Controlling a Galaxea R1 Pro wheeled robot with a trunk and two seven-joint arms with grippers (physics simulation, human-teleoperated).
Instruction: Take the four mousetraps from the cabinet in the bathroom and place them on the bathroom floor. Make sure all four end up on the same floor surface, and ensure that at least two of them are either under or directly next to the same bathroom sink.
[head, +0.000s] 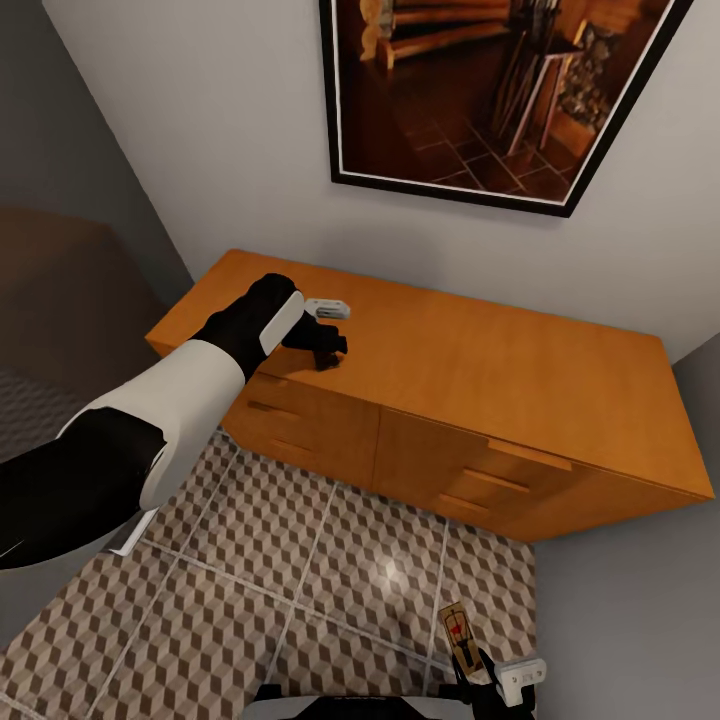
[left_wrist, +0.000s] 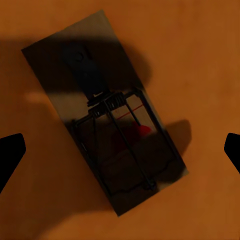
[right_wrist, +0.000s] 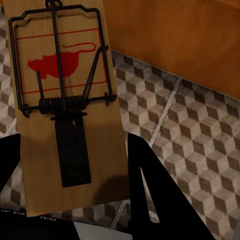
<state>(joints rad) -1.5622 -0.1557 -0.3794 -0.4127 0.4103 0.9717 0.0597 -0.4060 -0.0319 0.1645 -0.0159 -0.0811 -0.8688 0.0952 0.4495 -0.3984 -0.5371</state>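
Right gripper (right_wrist: 75, 175) pinching one mousetrap (right_wrist: 62, 100) low over the tiled floor (head: 330, 560); left gripper (head: 322, 350) spread above another mousetrap (left_wrist: 105, 112) on the cabinet (head: 500, 370), best lowered centred, then closed.

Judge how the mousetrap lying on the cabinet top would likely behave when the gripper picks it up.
The mousetrap is a flat wooden board, so probably stiff and light. Lying flat on the cabinet, it shouldn't roll or tip. Its thin edges may make it slide rather than lift between the left gripper fingers.

Cabinet (head: 520, 370) top bare around shaded mousetrap (left_wrist: 105, 112); wall (head: 200, 130) behind
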